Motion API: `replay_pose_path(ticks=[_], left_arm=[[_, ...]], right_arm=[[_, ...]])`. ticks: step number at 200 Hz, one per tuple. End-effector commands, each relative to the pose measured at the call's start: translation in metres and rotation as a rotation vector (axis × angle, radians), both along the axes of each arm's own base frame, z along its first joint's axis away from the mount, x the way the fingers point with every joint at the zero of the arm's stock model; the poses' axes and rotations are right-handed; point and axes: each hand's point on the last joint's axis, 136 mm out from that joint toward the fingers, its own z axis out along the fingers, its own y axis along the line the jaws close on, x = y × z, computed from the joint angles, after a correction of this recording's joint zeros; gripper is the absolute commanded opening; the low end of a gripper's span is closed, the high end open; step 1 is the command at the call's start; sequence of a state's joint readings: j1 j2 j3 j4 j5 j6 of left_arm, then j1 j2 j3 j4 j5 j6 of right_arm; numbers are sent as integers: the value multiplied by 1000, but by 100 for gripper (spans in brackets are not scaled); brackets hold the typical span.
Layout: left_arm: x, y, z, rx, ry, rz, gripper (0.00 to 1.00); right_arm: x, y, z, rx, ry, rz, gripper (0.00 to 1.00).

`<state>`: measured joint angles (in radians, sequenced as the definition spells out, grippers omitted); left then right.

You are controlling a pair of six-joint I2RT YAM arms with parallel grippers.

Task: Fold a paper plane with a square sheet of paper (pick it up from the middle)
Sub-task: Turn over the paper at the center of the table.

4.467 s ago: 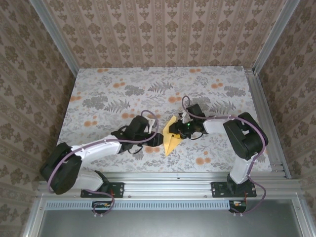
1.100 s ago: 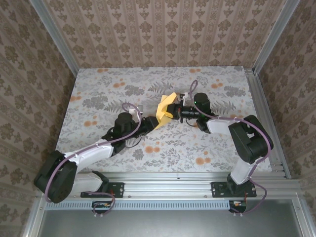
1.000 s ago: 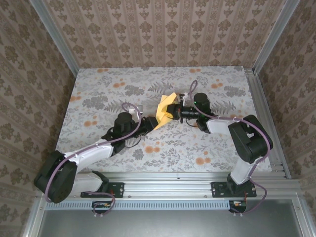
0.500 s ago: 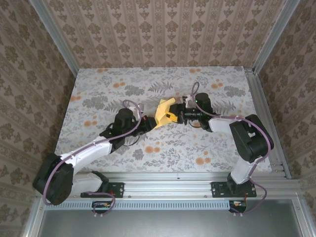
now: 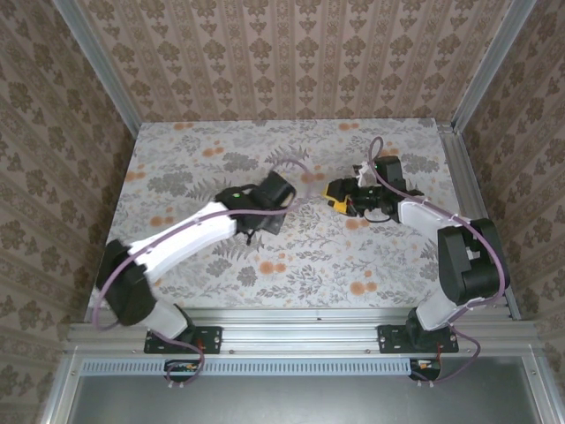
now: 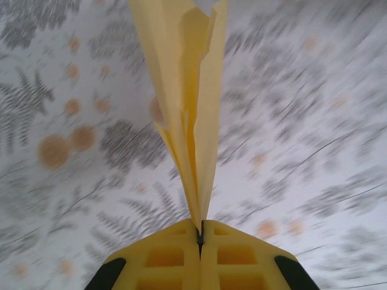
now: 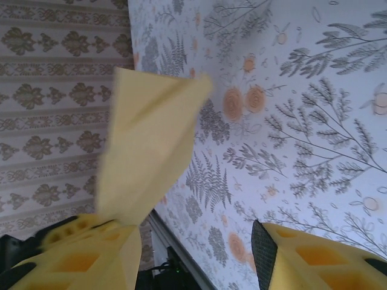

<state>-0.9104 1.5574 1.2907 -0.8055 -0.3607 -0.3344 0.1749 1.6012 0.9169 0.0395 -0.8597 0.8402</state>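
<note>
The paper plane point(image 6: 187, 103), pale yellow and folded narrow along a centre crease, rises straight out from my left gripper point(image 6: 201, 232). That gripper's yellow jaws are shut on the plane's near end. In the top view the left gripper point(image 5: 287, 200) hangs over the middle of the table, facing my right gripper point(image 5: 341, 194). In the right wrist view the paper plane point(image 7: 148, 145) is a blurred flap next to the left finger. The right gripper point(image 7: 187, 241) stands open there, with a wide gap and only the table between its fingers.
A flower-and-fern printed cloth point(image 5: 203, 168) covers the table. Patterned walls close off the back and both sides. An aluminium rail point(image 5: 477, 221) runs along the right edge and another along the near edge.
The right gripper has opened, let go of the paper and drawn back to the right. The left gripper has shut on the paper, and the left arm has swung forward and lifted.
</note>
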Motion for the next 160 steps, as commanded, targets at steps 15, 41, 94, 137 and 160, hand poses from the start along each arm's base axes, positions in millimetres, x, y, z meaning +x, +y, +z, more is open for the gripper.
replay_pose_path(ticks=[15,41,94,137,160], left_arm=[[-6,36,-15,486,-49,-85,5],[-12,14,-37,611,-55,-166,5],[-33,-41,-74,672,-78,-336,8],[-53,-75,-107,620,-15,-458,16],[-62,-85,-114,552,23,-488,28]], right_arm=[[-2,-9,14,-40,-46,0,55],[-1,-13,12,-40,-41,-6,55],[1,-20,11,-44,-42,-17,55],[0,-21,7,-48,-36,-14,54],[-1,-21,0,-54,-15,-8,53]])
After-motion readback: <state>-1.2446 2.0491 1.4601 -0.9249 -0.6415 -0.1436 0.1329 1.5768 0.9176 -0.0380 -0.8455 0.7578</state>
